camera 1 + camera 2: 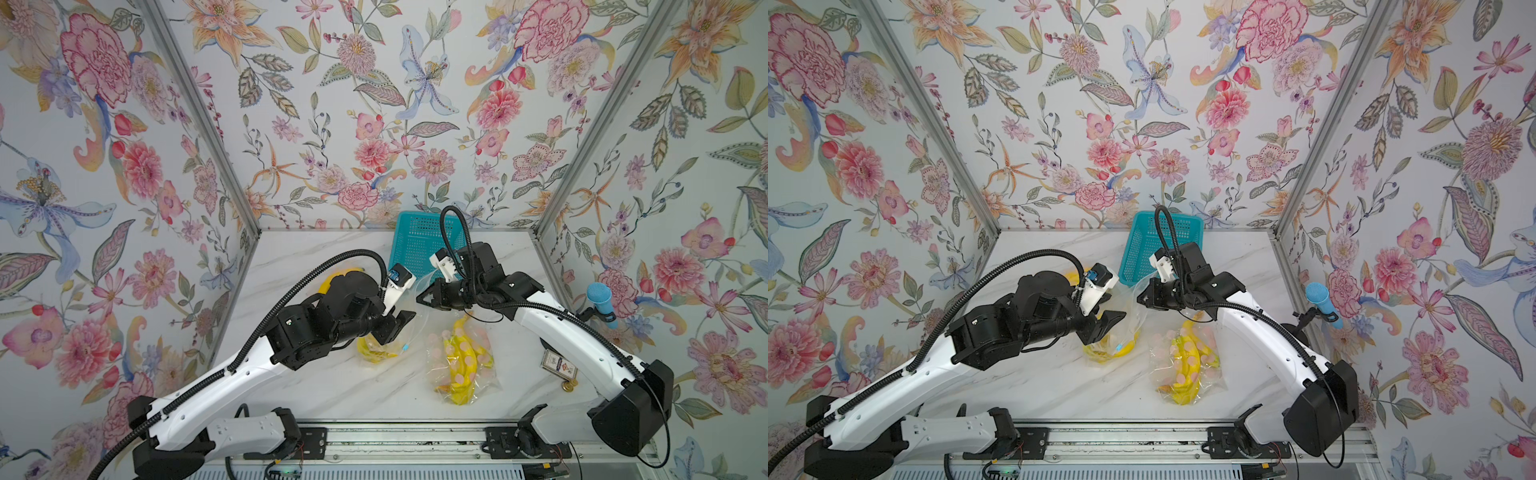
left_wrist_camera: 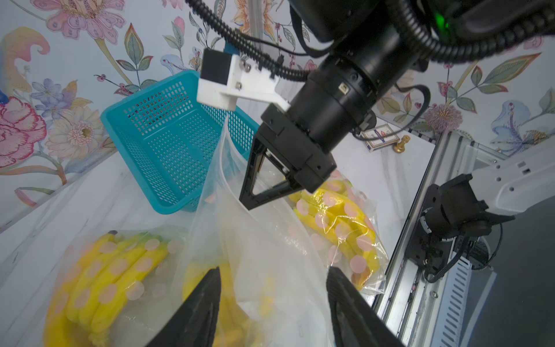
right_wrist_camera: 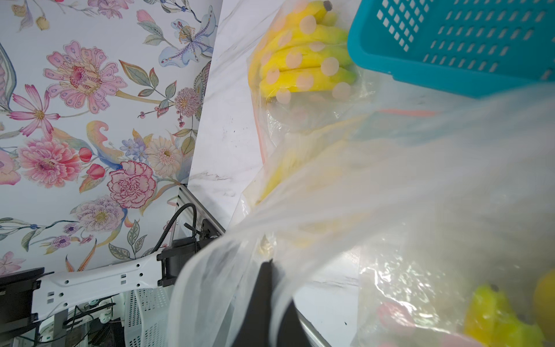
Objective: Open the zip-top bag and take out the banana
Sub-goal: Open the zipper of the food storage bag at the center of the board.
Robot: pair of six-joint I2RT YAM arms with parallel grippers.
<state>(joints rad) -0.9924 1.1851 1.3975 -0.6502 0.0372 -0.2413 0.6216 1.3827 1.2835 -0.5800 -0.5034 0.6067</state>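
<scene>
The zip-top bag (image 2: 219,216) is pinched by closed right fingers (image 2: 247,203); left fingers (image 2: 207,300) parted, empty. Grip could be lost under one-sided pull.

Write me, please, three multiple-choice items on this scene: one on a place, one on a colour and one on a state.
1. Where does the basket stand?
A. at the back of the table, by the wall
B. at the table's front edge
C. in the middle of the table

2. What colour are the dots on the dotted bag?
A. green
B. pink
C. black

3. How is the right gripper?
A. open over the basket
B. shut on the basket's rim
C. shut on the clear bag

Answers:
1. A: both top views show it against the back wall.
2. B: pink spots cover it.
3. C: the left wrist view shows its jaws closed on the bag's edge.
</scene>
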